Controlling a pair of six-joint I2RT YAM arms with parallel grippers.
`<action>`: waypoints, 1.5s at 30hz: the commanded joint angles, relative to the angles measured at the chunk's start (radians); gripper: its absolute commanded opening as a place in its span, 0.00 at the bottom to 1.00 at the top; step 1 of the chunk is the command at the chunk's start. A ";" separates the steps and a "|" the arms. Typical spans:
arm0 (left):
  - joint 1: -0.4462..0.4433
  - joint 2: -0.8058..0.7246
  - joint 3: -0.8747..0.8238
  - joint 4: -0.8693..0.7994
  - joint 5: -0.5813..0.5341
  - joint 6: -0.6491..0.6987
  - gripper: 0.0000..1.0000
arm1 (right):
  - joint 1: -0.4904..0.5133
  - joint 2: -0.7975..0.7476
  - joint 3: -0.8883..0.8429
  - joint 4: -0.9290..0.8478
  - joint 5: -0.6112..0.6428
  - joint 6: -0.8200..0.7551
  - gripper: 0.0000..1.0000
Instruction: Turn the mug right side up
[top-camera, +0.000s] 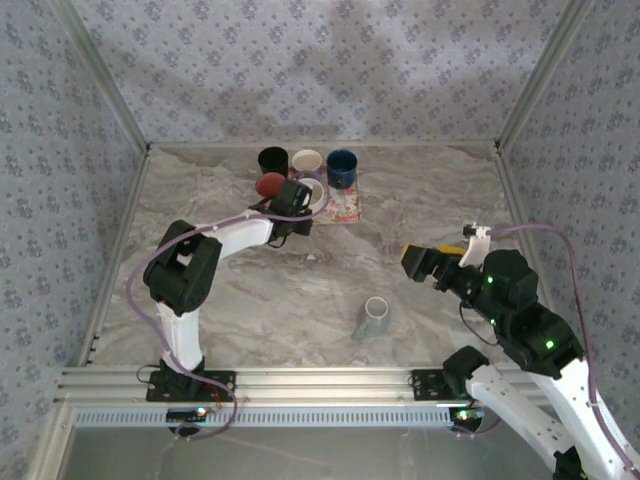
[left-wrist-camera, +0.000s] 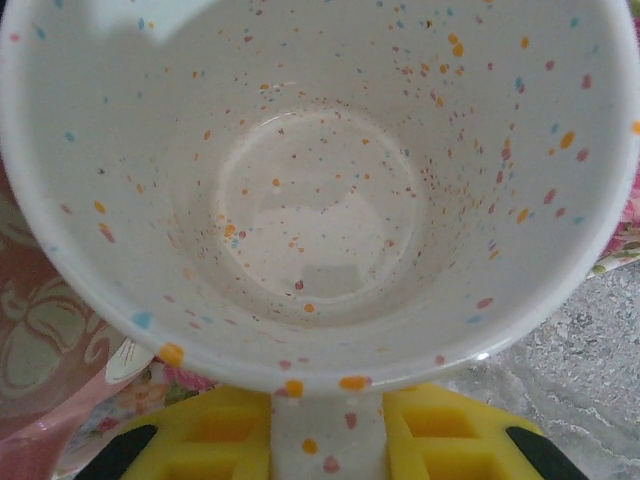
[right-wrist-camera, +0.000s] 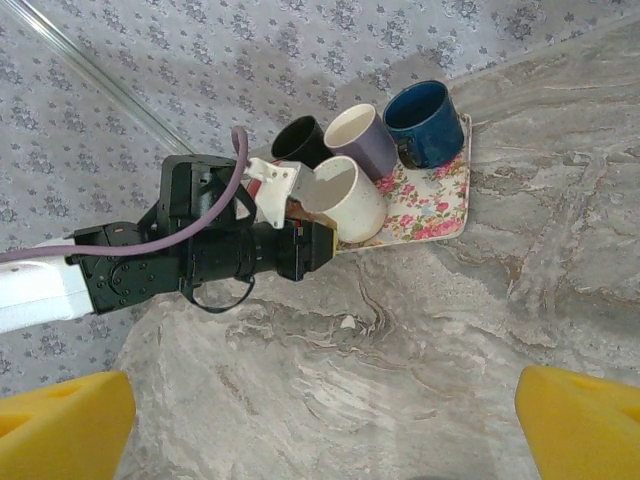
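Left end effector (top-camera: 297, 200) is clamping the speckled mug (left-wrist-camera: 320, 200) by its near side, mouth up, tilted over the floral tray (right-wrist-camera: 440, 210). You should be levelling it and seating the base flat before easing off. Right end effector (right-wrist-camera: 320, 425) is hanging wide open.

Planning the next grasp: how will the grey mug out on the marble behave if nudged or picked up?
The grey mug is likely rigid ceramic, so it won't give under a tool. It looks glazed and the marble table looks smooth, so a nudge would probably slide it rather than tip it. It seems to narrow upward, so a side pinch might slip.
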 joint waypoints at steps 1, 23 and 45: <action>0.010 0.004 0.043 0.034 -0.029 -0.006 0.28 | -0.005 -0.015 -0.004 0.015 -0.008 0.010 1.00; -0.029 -0.335 -0.047 -0.088 -0.081 -0.077 0.48 | 0.000 0.031 0.008 -0.077 0.010 0.072 0.99; -0.160 -0.908 -0.212 -0.230 -0.150 0.094 0.49 | 0.372 0.677 0.151 -0.523 0.183 0.956 1.00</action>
